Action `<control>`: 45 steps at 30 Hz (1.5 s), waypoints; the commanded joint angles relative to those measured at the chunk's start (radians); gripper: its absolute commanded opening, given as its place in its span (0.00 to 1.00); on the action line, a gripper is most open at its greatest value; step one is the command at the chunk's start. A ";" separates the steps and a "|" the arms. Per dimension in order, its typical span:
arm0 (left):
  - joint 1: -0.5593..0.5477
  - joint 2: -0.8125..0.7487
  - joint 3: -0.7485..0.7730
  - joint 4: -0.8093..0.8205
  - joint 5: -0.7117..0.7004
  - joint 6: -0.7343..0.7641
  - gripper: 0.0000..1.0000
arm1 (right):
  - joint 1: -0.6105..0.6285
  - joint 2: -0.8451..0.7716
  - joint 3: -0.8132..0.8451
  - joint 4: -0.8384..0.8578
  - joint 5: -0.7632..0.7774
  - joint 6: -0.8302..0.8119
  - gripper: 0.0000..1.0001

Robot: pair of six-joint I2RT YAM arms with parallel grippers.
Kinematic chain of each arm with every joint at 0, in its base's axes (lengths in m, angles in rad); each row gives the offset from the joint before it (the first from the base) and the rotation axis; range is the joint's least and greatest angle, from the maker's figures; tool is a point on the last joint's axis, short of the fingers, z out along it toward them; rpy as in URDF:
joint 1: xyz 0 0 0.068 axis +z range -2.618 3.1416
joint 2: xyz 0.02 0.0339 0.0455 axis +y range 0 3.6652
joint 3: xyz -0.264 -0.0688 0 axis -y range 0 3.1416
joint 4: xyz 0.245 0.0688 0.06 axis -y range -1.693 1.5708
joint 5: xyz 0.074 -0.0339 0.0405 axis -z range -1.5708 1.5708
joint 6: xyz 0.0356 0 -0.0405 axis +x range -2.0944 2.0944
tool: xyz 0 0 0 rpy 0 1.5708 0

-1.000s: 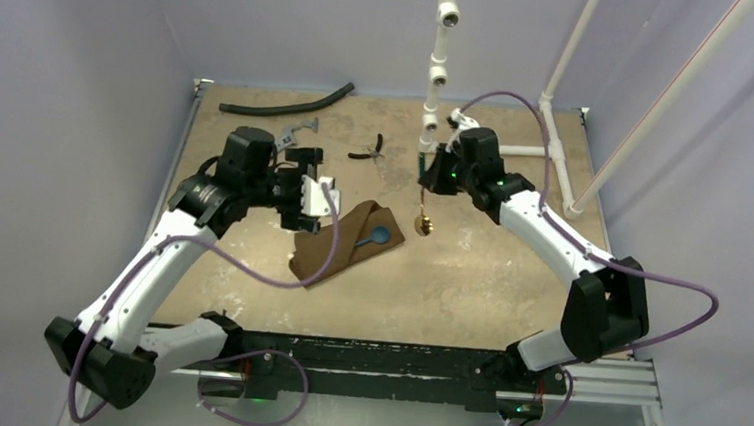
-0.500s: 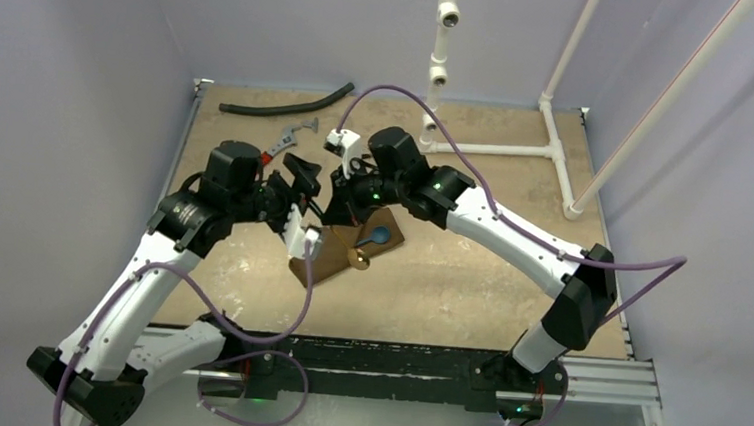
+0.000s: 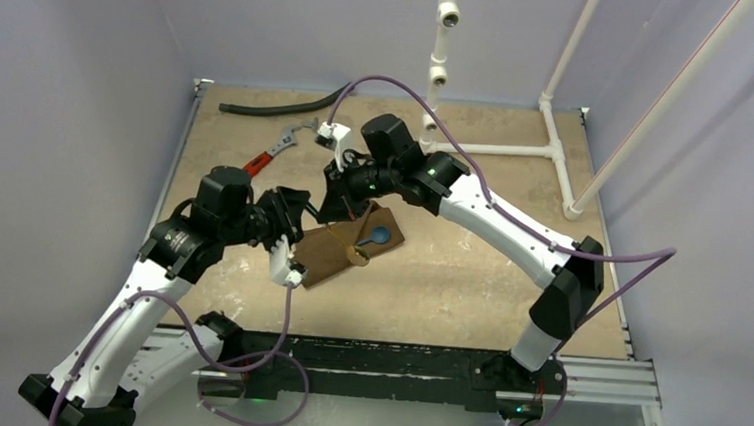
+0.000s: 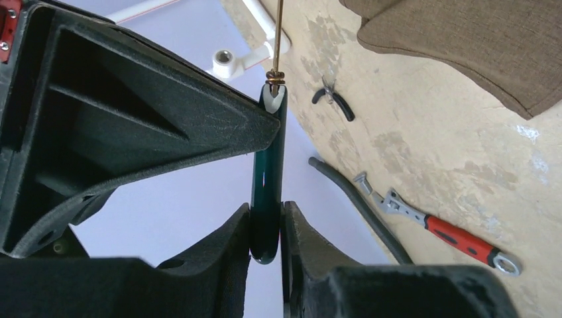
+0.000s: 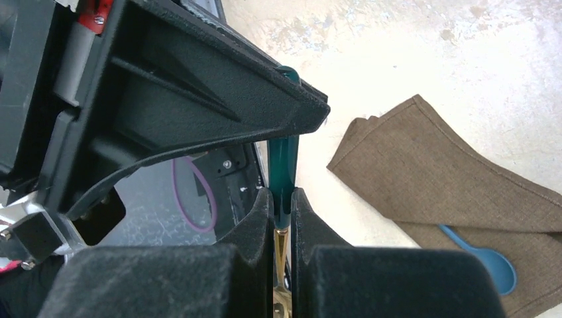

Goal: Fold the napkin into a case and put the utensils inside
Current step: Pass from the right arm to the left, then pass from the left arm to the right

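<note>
Lilac-grey walls (image 3: 80, 102) enclose a mottled tan table (image 3: 469, 280).

The left gripper (image 4: 267, 222) has its fingers pressed against both sides of the teal-handled utensil (image 4: 266, 179), at the butt end of the handle. A second ago these jaws stood wide and held nothing, left of the napkin.

The right gripper (image 5: 281, 202) is clamped on the same utensil where the teal handle meets the brass stem, so both claws hold it at once. Its brass bowl (image 3: 358, 257) hangs over the napkin's lower right part. A second ago it dangled to the right of the cloth, near the white pipe frame (image 3: 438, 72).

The napkin (image 3: 335, 250), dark brown and folded, lies at the centre of the top view. The blue spoon (image 3: 379, 236) rests at its right end, with its handle running under the upper fold.

Toward the upper left of the top view lie a red-handled wrench (image 3: 275, 151), now uncovered by the left arm, and a black hose (image 3: 285, 104). Small black pliers (image 4: 335, 99) appear in the left wrist view.

The left arm (image 3: 137, 296) rises from the lower left corner, its wrist pointing right toward the centre. The right arm (image 3: 497, 226) has swung leftward; its forearm runs from the lower right up to the centre, with the wrist tipped down and to the left.
</note>
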 commanded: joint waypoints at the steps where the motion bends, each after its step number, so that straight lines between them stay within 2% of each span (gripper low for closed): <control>1: -0.006 0.008 -0.014 0.093 0.025 0.054 0.01 | 0.004 0.020 0.077 0.005 -0.061 -0.008 0.00; 3: -0.006 -0.012 -0.030 0.165 0.040 0.000 0.00 | -0.003 0.025 0.076 -0.006 -0.042 0.014 0.00; 5: -0.006 -0.034 -0.069 0.230 0.024 -0.011 0.00 | -0.028 0.025 0.082 -0.007 0.002 0.043 0.40; 7: -0.006 -0.052 -0.105 0.292 -0.007 -0.041 0.00 | -0.079 0.001 0.066 0.014 0.032 0.090 0.71; 8: -0.006 -0.059 -0.120 0.322 -0.025 -0.063 0.00 | -0.114 -0.025 0.042 0.042 0.068 0.130 0.82; 9: -0.007 -0.066 -0.134 0.363 -0.047 -0.089 0.00 | -0.154 -0.064 0.005 0.078 0.102 0.180 0.89; 11: -0.008 -0.079 -0.165 0.451 -0.092 -0.140 0.00 | -0.253 -0.153 -0.110 0.190 0.119 0.287 0.96; 15: -0.009 -0.074 -0.185 0.555 -0.185 -0.235 0.00 | -0.364 -0.273 -0.314 0.327 0.074 0.463 0.90; 18: -0.012 -0.079 -0.208 0.612 -0.241 -0.276 0.00 | -0.384 -0.320 -0.418 0.400 0.047 0.554 0.89; 20: -0.014 -0.075 -0.204 0.624 -0.264 -0.310 0.00 | -0.393 -0.352 -0.500 0.501 -0.001 0.632 0.87; 23: -0.019 -0.070 -0.202 0.636 -0.292 -0.326 0.00 | -0.395 -0.384 -0.633 0.779 -0.087 0.818 0.82; 26: -0.034 -0.058 -0.210 0.647 -0.337 -0.327 0.00 | -0.394 -0.369 -0.682 0.937 -0.123 0.912 0.74; 32: -0.072 -0.028 -0.178 0.594 -0.399 -0.357 0.00 | -0.386 -0.340 -0.698 1.004 -0.138 0.941 0.74; 34: -0.105 -0.012 -0.169 0.593 -0.453 -0.370 0.00 | -0.378 -0.325 -0.710 1.064 -0.145 0.979 0.70; 37: -0.145 0.004 -0.165 0.616 -0.508 -0.378 0.00 | -0.361 -0.289 -0.697 1.078 -0.137 0.995 0.62; 45: -0.175 0.031 -0.178 0.610 -0.556 -0.357 0.00 | -0.351 -0.218 -0.672 1.038 -0.121 0.972 0.31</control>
